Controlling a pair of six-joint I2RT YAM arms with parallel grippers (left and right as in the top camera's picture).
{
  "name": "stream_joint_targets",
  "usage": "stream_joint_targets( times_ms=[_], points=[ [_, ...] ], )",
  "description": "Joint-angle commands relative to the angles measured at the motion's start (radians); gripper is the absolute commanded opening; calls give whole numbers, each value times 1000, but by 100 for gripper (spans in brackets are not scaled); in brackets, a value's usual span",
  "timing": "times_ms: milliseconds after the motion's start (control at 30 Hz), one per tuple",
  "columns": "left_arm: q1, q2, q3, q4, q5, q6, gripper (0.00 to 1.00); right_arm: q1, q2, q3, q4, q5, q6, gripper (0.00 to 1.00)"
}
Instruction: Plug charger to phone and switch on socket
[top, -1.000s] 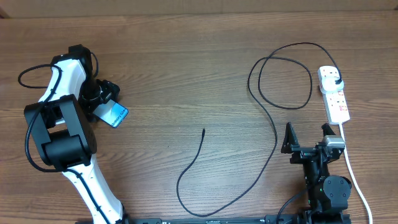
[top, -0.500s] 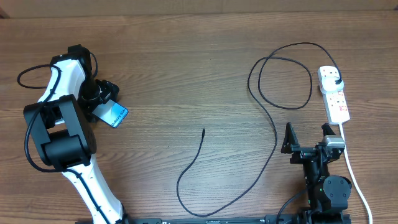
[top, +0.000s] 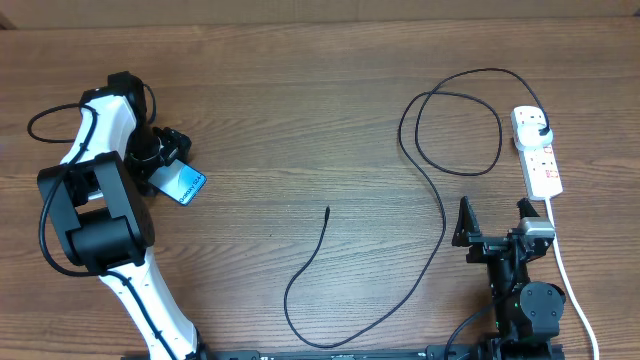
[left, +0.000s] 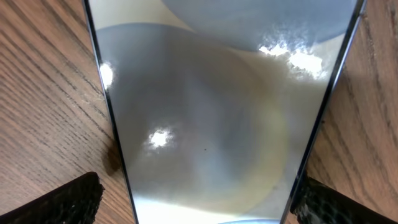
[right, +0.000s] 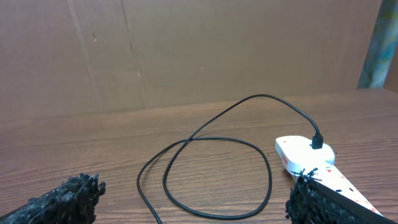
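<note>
Phone (top: 184, 186) first: it lies flat on the worktop (top: 300, 120) beneath your left pincer (top: 168, 155), one end between its wide-open fingers (contact with the edges is unclear). Your right pincer (top: 493, 215) gapes too, holding nothing. The charger (top: 440, 200) loops ahead of it, plug head (top: 541, 133) seated in the socket (top: 541, 165) ahead and to its right, connector tip (top: 328, 209) free, well to its left.

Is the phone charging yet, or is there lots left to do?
Done: the charger's plug head sits in the socket. In hand: the open left gripper straddles the phone, not gripping. Left: the connector tip lies loose mid-table, unplugged; the socket's switch comes after.
</note>
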Motion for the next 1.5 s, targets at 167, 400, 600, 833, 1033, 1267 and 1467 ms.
stream_joint_targets(
  times_ms=[167,400,600,833,1033,1267,1467],
  points=[
    [8,80,-11,18,-4,-21,100,6,-12,-11,6,-4,-4,100],
    [8,80,-11,31,-4,-21,100,6,-12,-11,6,-4,-3,100],
    [8,80,-11,62,-4,-22,100,6,-12,-11,6,-4,-3,100],
    [8,80,-11,89,16,-22,100,6,-12,-11,6,-4,-3,100],
    [8,80,-11,113,36,-22,100,6,-12,-11,6,-4,-3,100],
    [6,80,-11,130,78,-22,100,6,-12,-11,6,-4,-3,100],
    [0,80,-11,129,111,29,100,6,-12,-11,6,-4,-4,100]
  ],
)
